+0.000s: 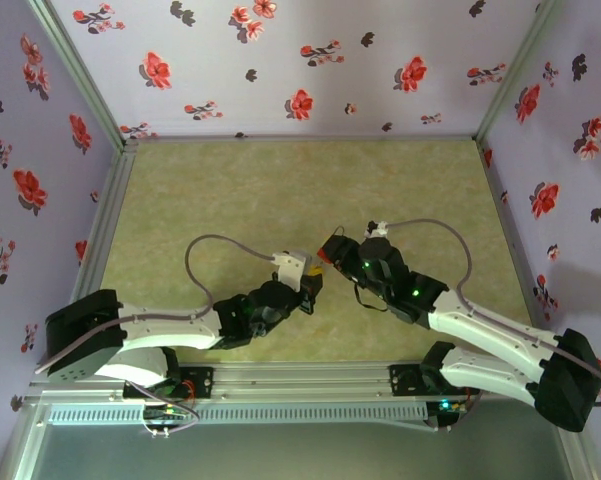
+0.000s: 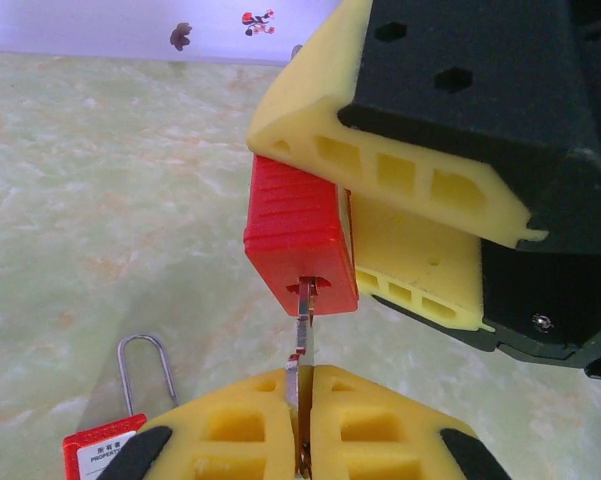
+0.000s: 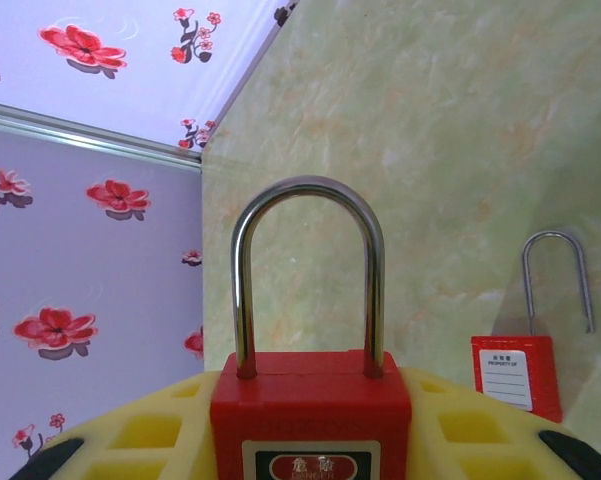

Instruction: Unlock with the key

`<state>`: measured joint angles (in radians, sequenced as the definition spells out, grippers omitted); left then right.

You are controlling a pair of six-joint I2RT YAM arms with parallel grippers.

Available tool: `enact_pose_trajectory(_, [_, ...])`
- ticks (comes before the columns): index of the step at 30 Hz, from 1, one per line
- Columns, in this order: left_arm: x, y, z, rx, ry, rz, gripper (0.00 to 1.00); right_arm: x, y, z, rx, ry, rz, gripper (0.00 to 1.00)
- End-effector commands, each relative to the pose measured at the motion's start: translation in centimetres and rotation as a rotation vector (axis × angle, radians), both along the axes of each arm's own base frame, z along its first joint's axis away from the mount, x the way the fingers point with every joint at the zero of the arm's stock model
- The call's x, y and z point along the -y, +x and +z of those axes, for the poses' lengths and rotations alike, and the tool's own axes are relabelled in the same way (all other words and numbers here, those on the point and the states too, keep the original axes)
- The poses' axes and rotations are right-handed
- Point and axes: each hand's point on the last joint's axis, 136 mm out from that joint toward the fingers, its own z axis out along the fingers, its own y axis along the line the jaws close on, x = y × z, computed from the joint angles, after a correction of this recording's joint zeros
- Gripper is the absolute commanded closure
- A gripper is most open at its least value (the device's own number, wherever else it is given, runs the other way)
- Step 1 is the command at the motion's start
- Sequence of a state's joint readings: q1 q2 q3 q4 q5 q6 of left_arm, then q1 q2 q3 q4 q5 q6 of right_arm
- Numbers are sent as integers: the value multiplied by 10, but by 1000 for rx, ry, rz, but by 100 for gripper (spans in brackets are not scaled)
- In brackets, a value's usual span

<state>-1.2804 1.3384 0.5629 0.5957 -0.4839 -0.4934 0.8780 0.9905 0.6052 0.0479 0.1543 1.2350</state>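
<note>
A red padlock (image 3: 310,415) with a steel shackle (image 3: 308,190) stands upright between the yellow pads of my right gripper (image 3: 310,385), which is shut on its body. Both shackle legs sit in the body. From the left wrist view the padlock's underside (image 2: 300,245) faces me, clamped by the right gripper's fingers (image 2: 315,125). My left gripper (image 2: 302,378) is shut on a metal key (image 2: 305,330), and the key's tip sits in the keyhole. From above, the two grippers meet at mid-table, left (image 1: 313,277) and right (image 1: 332,250).
A second red padlock (image 3: 515,370) with a thin shackle lies flat on the green table (image 1: 230,190); in the left wrist view this padlock (image 2: 105,448) is at the bottom left. Floral walls (image 1: 280,60) enclose three sides.
</note>
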Motion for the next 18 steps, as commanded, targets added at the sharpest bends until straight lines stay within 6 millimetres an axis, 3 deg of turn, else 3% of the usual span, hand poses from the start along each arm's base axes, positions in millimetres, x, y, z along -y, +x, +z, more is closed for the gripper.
enact_pose_trajectory(1, [5, 1, 58, 71, -160, -36, 100, -17, -26, -12, -51, 21, 131, 100])
enact_pose_trajectory(5, [5, 4, 67, 71, -182, -42, 100, -18, -28, -13, -61, 4, 127, 100])
enact_pose_trajectory(11, [36, 2, 87, 84, -216, -113, 100, -44, -38, -25, -59, 2, 142, 100])
enact_pose_trajectory(18, [50, 3, 100, 132, -209, -130, 100, -52, -42, -41, -91, 35, 115, 100])
